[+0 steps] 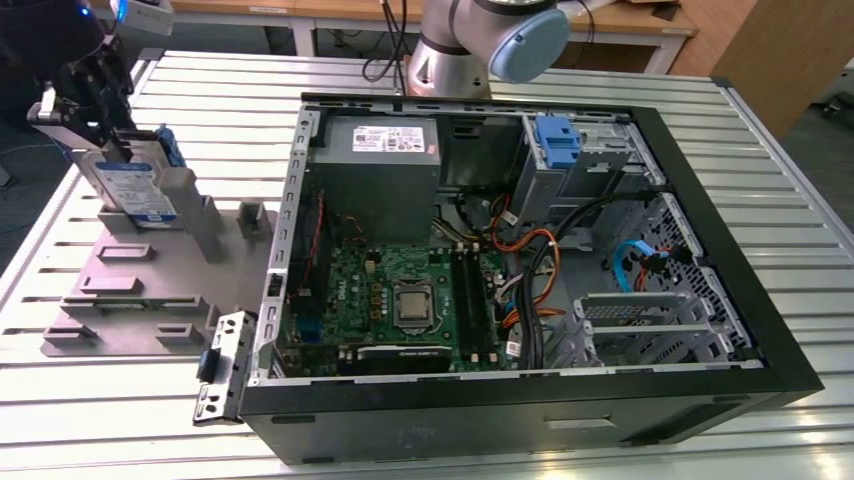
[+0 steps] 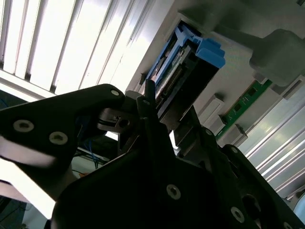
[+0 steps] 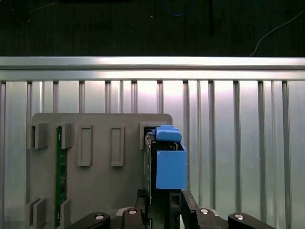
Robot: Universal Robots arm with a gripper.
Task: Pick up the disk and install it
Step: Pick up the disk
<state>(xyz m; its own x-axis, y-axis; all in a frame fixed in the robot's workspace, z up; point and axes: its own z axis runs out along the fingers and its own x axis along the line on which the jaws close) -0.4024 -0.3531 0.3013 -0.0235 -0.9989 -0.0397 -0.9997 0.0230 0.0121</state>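
**Tool clamped on the disk at the fixture**

In the exterior view we see the tool (image 1: 96,130) at the far corner of the desk (image 1: 561,455), on the exterior view's left, well apart from the open computer case (image 1: 534,418). It is closed on the upper end of the disk (image 1: 134,186). The disk stands on edge and leans a little over the grey fixture (image 1: 127,292), with its white-and-blue label facing outward.

In the first wrist view we look along the tool (image 3: 164,202). A black finger lies against each flat side of the disk (image 3: 170,164), whose blue carrier frame faces the camera. The disk's far end sits at a slot of the fixture (image 3: 100,191); we cannot tell whether it is seated there or just clear of it. A green circuit board (image 3: 60,171) stands in another slot of the same fixture.

In the second wrist view the disk (image 2: 188,59) runs out from between the dark fingers (image 2: 144,110).

The case lies on its side with the panel off. Inside it we see the motherboard (image 1: 400,290), a grey power supply (image 1: 380,150) and a second blue carrier (image 1: 555,140) near the case's far wall. The arm (image 1: 487,40) rises behind the case.
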